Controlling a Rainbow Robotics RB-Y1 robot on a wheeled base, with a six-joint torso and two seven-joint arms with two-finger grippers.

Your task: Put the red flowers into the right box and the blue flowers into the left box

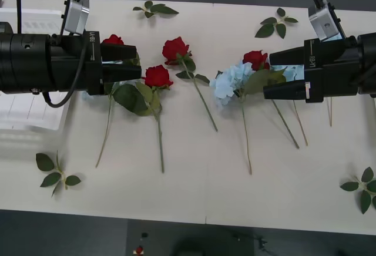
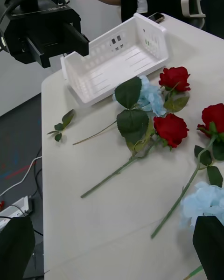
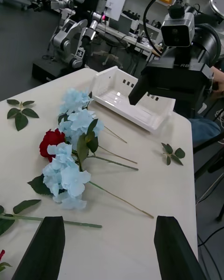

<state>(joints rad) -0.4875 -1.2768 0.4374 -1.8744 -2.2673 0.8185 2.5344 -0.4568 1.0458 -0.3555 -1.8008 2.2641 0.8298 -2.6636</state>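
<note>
Front view: on the left is the left box (image 1: 35,118), a white tray at the edge of the worktop (image 1: 194,179), with nothing in it yet. The left pincer (image 1: 138,64) hangs over a red rose and a bit of blue flower beside the box, its black fingers spread and holding nothing. Next come two more of the red flowers (image 1: 175,49), lying flat with their stems pointing toward the robot. Then a clump of the blue flowers (image 1: 230,80) with one rose on top of it, and the right pincer (image 1: 265,75) right beside it, fingers spread too. Nothing is sorted yet, I think. A good pick would be to pinch one thin stem near the bloom, not the soft petals, and lift slowly so the tangled leaves let go. The worktop is pale and smooth, with loose leaf sprigs (image 1: 56,171) here and there. Beyond it are a dark floor, cables, and another robot (image 3: 77,32).
</note>
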